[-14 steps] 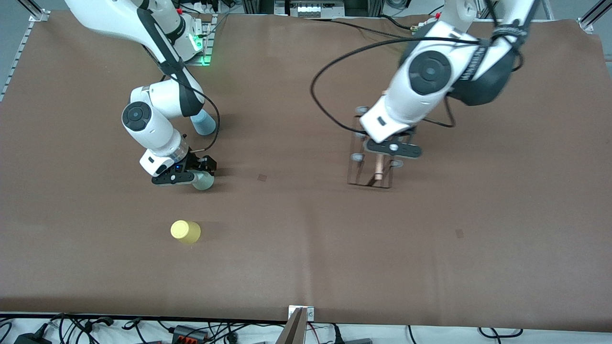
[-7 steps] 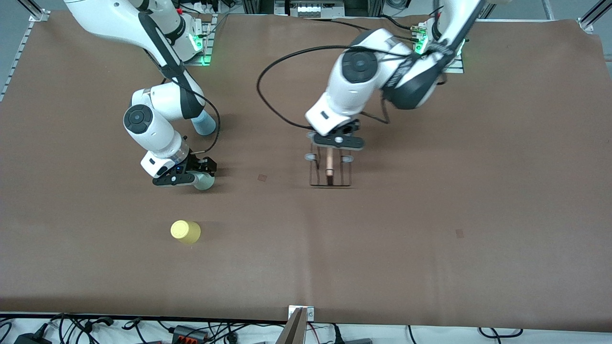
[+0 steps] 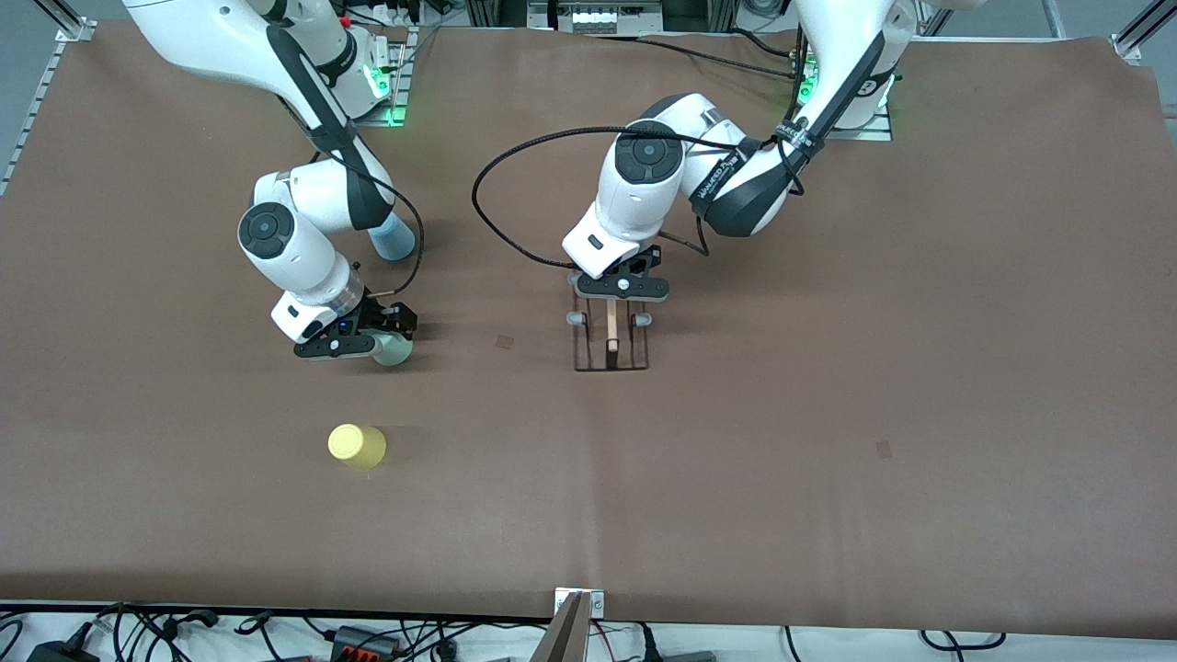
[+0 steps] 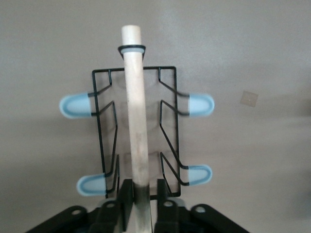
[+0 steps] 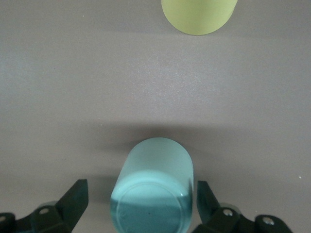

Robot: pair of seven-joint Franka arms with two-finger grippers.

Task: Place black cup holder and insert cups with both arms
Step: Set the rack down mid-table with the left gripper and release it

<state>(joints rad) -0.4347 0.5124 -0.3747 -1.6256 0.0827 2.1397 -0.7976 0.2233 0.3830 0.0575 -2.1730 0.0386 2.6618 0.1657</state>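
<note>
Black cup holder point(image 3: 610, 342) standing mid-surface point(image 3: 828, 414), wooden rod between left gripper point(image 3: 621, 291) fingers, clamp state unclear. Pale green cup point(image 3: 394, 348) between right gripper point(image 3: 354, 338) fingers, spread apart. Lettering on left arm's sleeve unreadable.

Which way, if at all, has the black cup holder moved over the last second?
Yes. Held by the left gripper, the black cup holder has travelled toward the right arm's end of the table, closer to the small dark mark on the table.

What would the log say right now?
left gripper: slightly open around rack's wooden rod | right gripper: open around green cup | yellow cup: on table
</note>
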